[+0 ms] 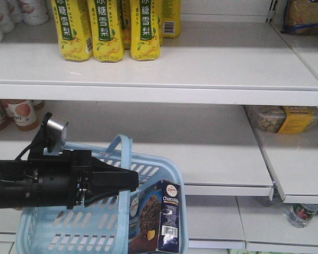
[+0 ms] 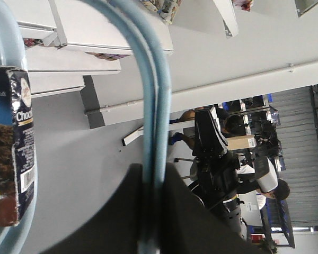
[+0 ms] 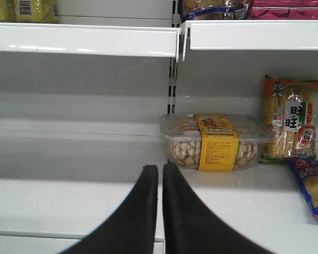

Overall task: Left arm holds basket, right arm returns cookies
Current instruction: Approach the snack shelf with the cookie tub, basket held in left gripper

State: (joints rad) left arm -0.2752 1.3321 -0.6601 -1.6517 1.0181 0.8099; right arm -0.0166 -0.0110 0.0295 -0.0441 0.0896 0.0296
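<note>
The light blue basket (image 1: pixel 69 233) hangs at the lower left of the front view. My left gripper (image 1: pixel 128 181) is shut on its hoop handle (image 1: pixel 122 153), which runs between the jaws in the left wrist view (image 2: pixel 155 106). The dark navy cookies carton (image 1: pixel 161 217) stands upright in the basket's right end and shows at the left edge of the left wrist view (image 2: pixel 9 153). My right gripper (image 3: pixel 160 169) is shut and empty, facing a white shelf (image 3: pixel 69 196). The right arm is out of the front view.
Yellow drink cartons (image 1: pixel 108 29) stand on the upper shelf. A clear tub of snacks with a yellow band (image 3: pixel 214 142) and snack bags (image 3: pixel 289 119) sit on the right shelf section. Bottles (image 1: pixel 21 114) stand at the left of the middle shelf.
</note>
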